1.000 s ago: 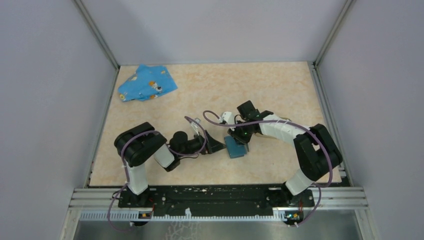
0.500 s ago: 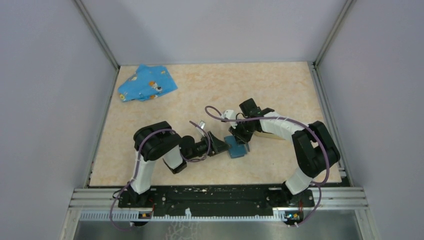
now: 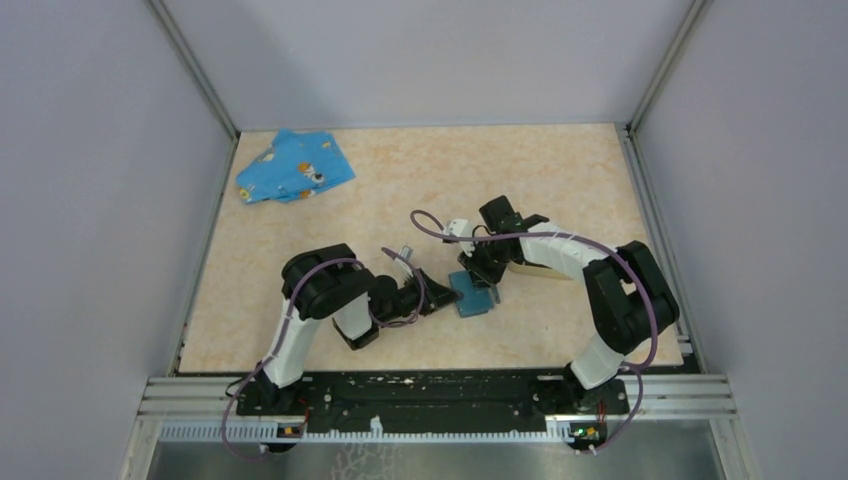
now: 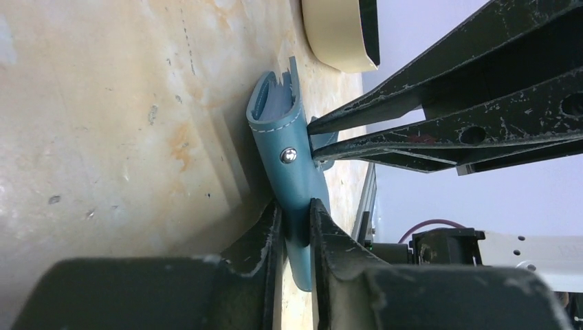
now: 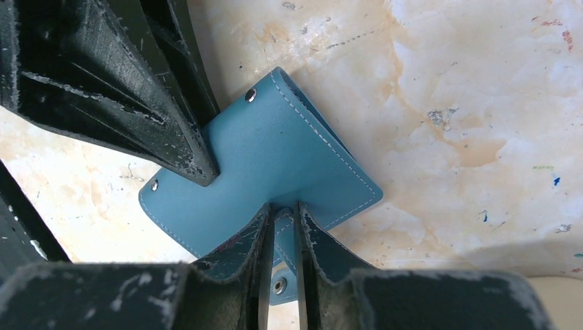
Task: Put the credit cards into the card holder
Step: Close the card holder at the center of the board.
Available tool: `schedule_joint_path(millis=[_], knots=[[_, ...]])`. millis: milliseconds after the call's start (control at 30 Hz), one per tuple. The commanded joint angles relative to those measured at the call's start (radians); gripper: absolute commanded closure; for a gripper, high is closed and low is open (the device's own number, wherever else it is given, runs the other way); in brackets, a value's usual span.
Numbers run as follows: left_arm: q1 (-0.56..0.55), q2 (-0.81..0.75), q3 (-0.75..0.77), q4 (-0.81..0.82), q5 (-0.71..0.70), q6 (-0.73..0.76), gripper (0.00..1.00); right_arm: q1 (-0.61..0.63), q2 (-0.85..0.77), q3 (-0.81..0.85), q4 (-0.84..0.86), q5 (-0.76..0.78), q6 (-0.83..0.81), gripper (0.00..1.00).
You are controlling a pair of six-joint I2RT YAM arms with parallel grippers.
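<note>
Since a second ago the left tool (image 4: pixel 295 206) has reached in and closed on an edge of the blue stitched leather case (image 5: pixel 275 144). The right tool (image 5: pixel 282 210) pinches its snap flap. Just beyond, the tan-rimmed oval card holder (image 4: pixel 333 34) sits on the table (image 4: pixel 103 103), partly under the right arm.

A flat tabletop of beige, marble-patterned laminate (image 3: pixel 400 180) is enclosed on three sides by plain, matt walls of pale lilac-grey: a back wall (image 3: pixel 430 60), a left wall (image 3: pixel 90 200) and a right wall (image 3: pixel 760 200). The two far corners are marked by slim posts of bare aluminium (image 3: pixel 195 68), which are seen slanting outwards toward the top of the overhead view. The near edge is closed off by silver aluminium rails (image 3: pixel 190 400), with a white toothed strip (image 3: pixel 420 430) and a dull grey metal sheet (image 3: pixel 450 460) below them. The space is lit evenly, and only soft shadows are cast. In the wrist views the laminate is shown scuffed and flecked with small coloured specks.
</note>
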Motion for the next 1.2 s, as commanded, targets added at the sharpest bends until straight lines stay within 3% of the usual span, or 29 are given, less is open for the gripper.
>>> schedule_joint_path(millis=[0,133,333,600,767,933,1033,1167], knots=[[-0.013,0.076,-0.020,0.016,-0.030,0.051,0.86,-0.004,-0.015,0.003,-0.024,-0.091,0.010,0.84],[-0.012,0.064,-0.020,0.026,-0.025,0.088,0.95,-0.031,-0.058,0.003,-0.026,-0.130,0.010,0.83],[-0.013,-0.046,-0.056,-0.012,-0.049,0.255,1.00,-0.122,-0.175,0.010,-0.048,-0.272,0.004,0.80],[-0.029,-0.451,-0.046,-0.426,-0.111,0.755,1.00,-0.376,-0.411,-0.017,0.029,-0.520,0.101,0.69],[-0.224,-0.655,0.061,-0.764,-0.479,1.276,1.00,-0.506,-0.530,-0.087,0.173,-0.508,0.216,0.59],[-0.300,-0.562,0.179,-0.958,-0.750,1.674,1.00,-0.542,-0.528,-0.096,0.189,-0.510,0.240,0.58],[-0.350,-0.464,0.214,-0.923,-0.938,1.855,1.00,-0.543,-0.508,-0.090,0.178,-0.499,0.237,0.58],[-0.397,-0.350,0.154,-0.557,-1.053,2.198,1.00,-0.543,-0.488,-0.090,0.173,-0.495,0.237,0.58]])
